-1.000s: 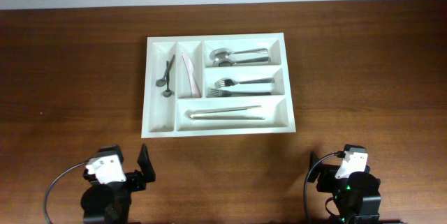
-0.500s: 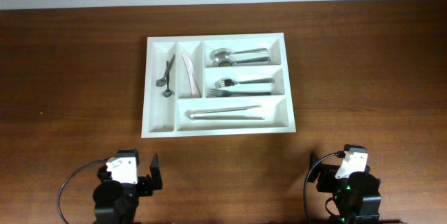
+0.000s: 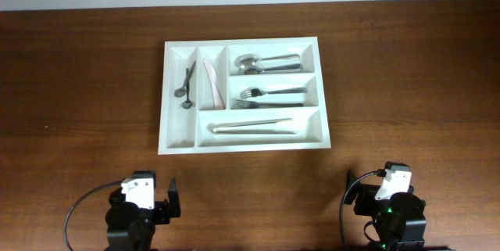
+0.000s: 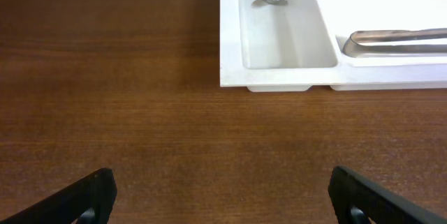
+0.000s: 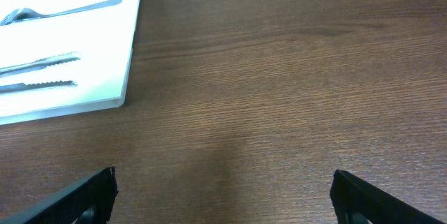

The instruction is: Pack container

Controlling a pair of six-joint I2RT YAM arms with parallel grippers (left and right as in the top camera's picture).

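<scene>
The container (image 3: 244, 148) is lying flat in the middle of the brown worktop (image 3: 406, 87), well ahead of both arms, its long sides running across the view. Each kind of cutlery is sitting in a compartment of its own, which is what a sorted tray is for: two small dark spoons (image 3: 186, 88) in the leftmost narrow compartment, a pale knife (image 3: 210, 83) in the narrow one beside it, large spoons (image 3: 267, 63) in the far wide compartment, forks (image 3: 266, 98) in the middle one, and long serrated metal pieces (image 3: 251, 127), tongs or knives, in the near one. Every piece is lying lengthwise along its compartment, so nothing is riding over a divider. No loose cutlery is showing on the wood around the tray, so the packing is looking finished, or close to it.

The left tool (image 4: 223, 206) is sitting back near the front edge of the worktop with its jaws standing wide and nothing between them; its camera is looking at the tray's near-left corner. The right tool (image 5: 223, 199) is likewise gaping wide and carrying nothing, facing bare wood beside the tray's near-right corner. Both are sitting apart from the tray, probably parked clear because nothing is left to pick up.
</scene>
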